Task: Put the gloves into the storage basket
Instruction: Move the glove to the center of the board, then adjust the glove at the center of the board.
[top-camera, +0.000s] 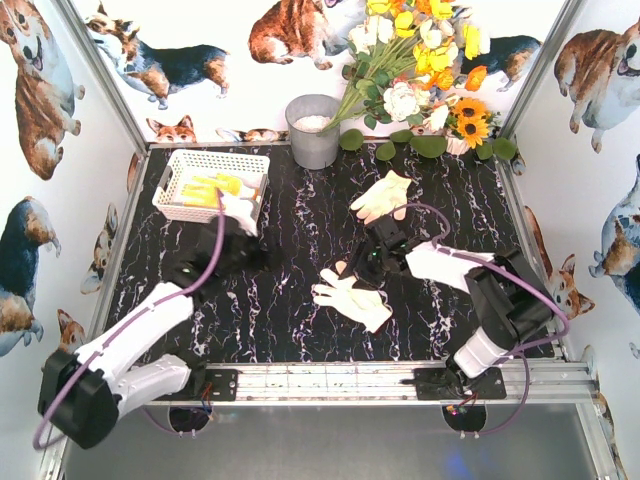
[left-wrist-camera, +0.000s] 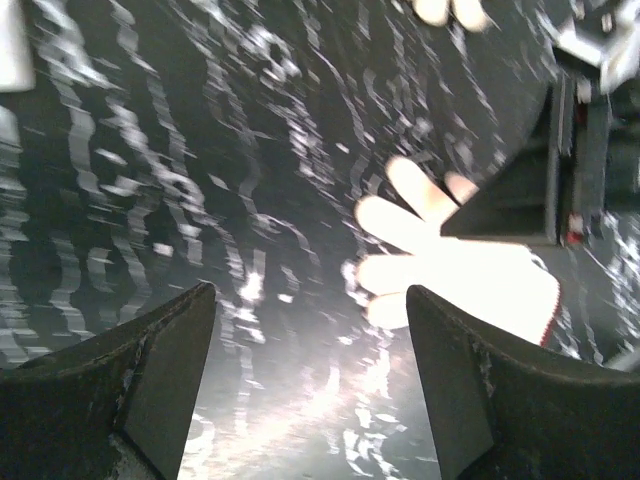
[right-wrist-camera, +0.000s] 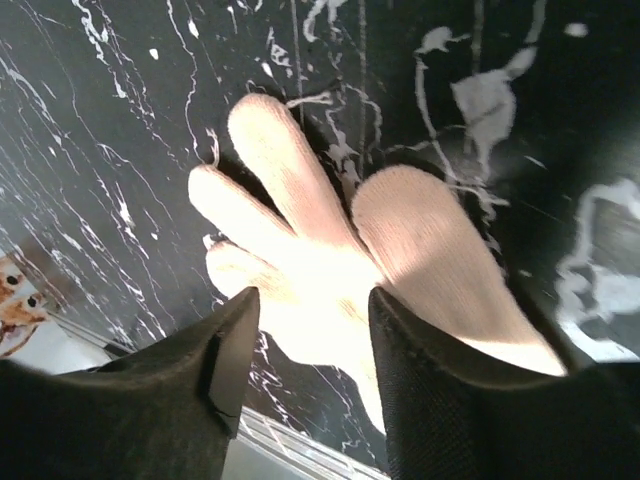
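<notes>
There's the peach-tan glove right ahead of the right gripper, black fingers either side; cream-white glove just behind it on the black marble table (white-veined); yellow glove in the white lattice basket, well off to its left

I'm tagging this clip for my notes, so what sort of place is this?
Most likely a staged robot test booth, not a home: walls printed with corgis, a black marble-look table, and a metal rail at its near edge carrying robot arms.
</notes>
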